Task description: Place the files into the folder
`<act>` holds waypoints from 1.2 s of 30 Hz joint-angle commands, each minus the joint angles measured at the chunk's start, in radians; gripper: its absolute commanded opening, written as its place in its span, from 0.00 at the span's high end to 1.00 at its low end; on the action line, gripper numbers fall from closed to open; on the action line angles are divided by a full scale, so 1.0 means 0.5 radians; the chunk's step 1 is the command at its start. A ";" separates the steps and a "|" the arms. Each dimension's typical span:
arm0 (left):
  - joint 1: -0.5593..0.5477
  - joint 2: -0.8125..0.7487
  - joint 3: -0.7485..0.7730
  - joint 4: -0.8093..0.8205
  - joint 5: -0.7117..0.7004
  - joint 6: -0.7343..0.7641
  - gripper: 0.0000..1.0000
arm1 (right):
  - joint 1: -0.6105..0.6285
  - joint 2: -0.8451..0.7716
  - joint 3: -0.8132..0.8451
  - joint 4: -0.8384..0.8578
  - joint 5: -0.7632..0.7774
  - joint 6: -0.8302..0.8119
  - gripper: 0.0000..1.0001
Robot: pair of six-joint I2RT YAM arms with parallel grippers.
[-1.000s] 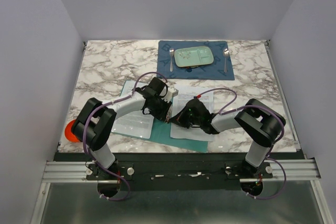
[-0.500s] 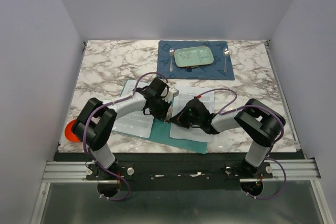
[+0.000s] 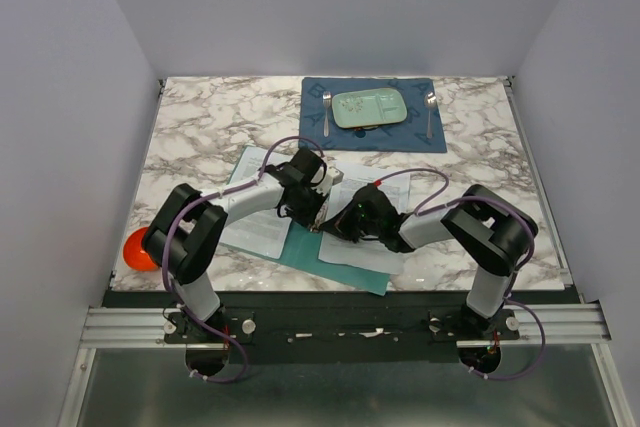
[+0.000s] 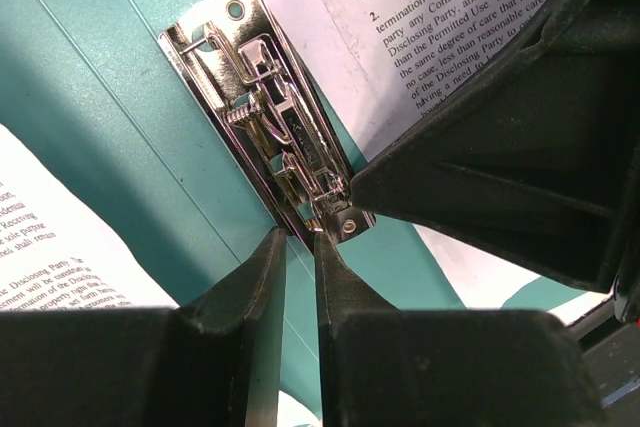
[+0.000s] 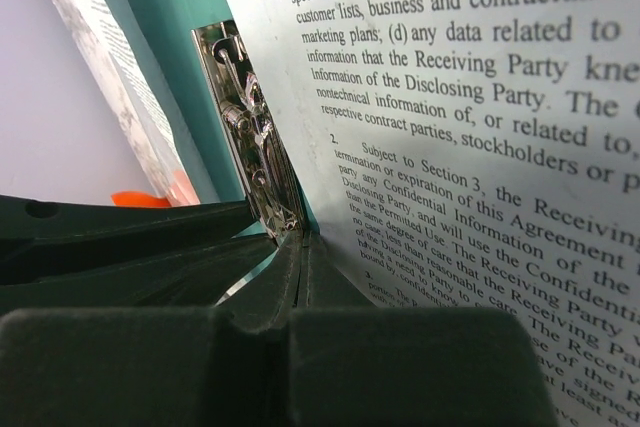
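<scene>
The teal folder (image 3: 305,247) lies open at the table's near middle. One of the files (image 3: 258,227) lies on its left leaf, another file (image 3: 372,242) on its right leaf. A metal clip (image 4: 270,117) runs along the centre crease. My left gripper (image 4: 298,237) has its jaws almost together, pinching the clip's near end. My right gripper (image 5: 302,239) is shut with nothing between its fingers, its tips at that same end of the clip (image 5: 250,127), beside the printed sheet (image 5: 480,127). In the top view the left gripper (image 3: 318,219) and the right gripper (image 3: 333,225) meet over the crease.
At the back, a dark blue placemat (image 3: 373,132) carries a pale green plate (image 3: 369,107), a fork (image 3: 326,112) and a spoon (image 3: 430,112). An orange disc (image 3: 138,247) lies at the table's left edge near the left arm's elbow.
My left gripper's jaws have narrowed onto the clip's end. The left arm and the folder's left side have shifted slightly. The right gripper stays shut in the same spot.
</scene>
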 commanded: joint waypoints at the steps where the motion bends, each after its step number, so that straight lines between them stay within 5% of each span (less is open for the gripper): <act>1: -0.077 0.148 -0.029 0.057 0.153 -0.020 1.00 | 0.032 0.238 -0.029 -0.450 0.118 -0.022 1.00; 12: -0.095 0.142 0.007 0.018 0.788 0.069 1.00 | 0.044 0.296 -0.047 -0.441 0.127 0.031 1.00; 18: -0.089 -0.048 0.127 -0.191 0.908 0.152 1.00 | 0.044 0.293 -0.087 -0.456 0.131 0.015 1.00; 28: -0.010 -0.202 0.228 -0.397 0.666 0.189 1.00 | 0.044 0.223 -0.149 -0.471 0.164 0.028 1.00; 36: 0.199 -0.156 0.078 -0.283 0.463 0.155 0.88 | 0.044 0.186 -0.142 -0.514 0.183 0.021 0.99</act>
